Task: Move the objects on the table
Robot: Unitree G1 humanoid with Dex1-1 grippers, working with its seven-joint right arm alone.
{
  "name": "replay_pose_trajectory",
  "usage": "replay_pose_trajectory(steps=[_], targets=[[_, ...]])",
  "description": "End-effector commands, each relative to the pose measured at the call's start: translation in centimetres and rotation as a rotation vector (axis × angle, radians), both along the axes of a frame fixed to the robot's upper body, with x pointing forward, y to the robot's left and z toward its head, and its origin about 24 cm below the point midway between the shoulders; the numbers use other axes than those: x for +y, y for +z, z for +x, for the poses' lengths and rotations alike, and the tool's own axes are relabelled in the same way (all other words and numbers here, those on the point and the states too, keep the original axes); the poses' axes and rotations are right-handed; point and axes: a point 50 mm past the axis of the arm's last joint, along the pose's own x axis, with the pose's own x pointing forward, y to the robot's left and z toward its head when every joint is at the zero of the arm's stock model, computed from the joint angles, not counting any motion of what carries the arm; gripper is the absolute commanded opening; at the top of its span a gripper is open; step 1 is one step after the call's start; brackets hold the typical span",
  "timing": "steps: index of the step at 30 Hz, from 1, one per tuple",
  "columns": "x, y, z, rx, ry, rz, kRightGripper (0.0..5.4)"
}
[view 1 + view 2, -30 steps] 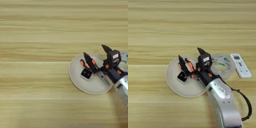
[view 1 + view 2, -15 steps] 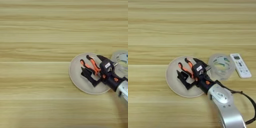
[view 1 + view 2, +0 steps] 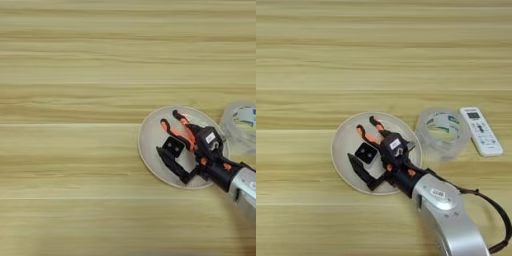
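A round cream plate point(image 3: 342, 143) lies on the table point(image 3: 316, 75) right of centre. On it rest the orange-handled pliers point(image 3: 367, 134) and the small black square block with two white dots point(image 3: 366, 153). My right gripper point(image 3: 368, 148) is low over the plate and open. One black finger point(image 3: 173, 166) lies below the block, and the other covers the pliers' head, so the block sits between them. The clear tape roll point(image 3: 442, 131) stands just right of the plate, with the small white remote point(image 3: 481, 131) beyond it.
My silver forearm point(image 3: 448, 220) comes in from the bottom right, with a black cable looping at its right side. Wood-grain table top stretches to the left and along the far side.
The gripper has come down and moved left over the plate. Its fingers, spread high above the plate's right side before, now lie around the black block. Plate, tape roll and remote stayed put.
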Motion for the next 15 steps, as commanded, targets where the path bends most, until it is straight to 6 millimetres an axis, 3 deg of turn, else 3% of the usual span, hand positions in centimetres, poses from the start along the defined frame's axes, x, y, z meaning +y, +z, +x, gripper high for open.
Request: replay_pose_trajectory(steps=[1,15], targets=[[0.26,1.35,1.03,-0.078,0.013,0.005,5.39],[0.69,0.57,1.17,-0.054,0.038,-0.001,5.39]])
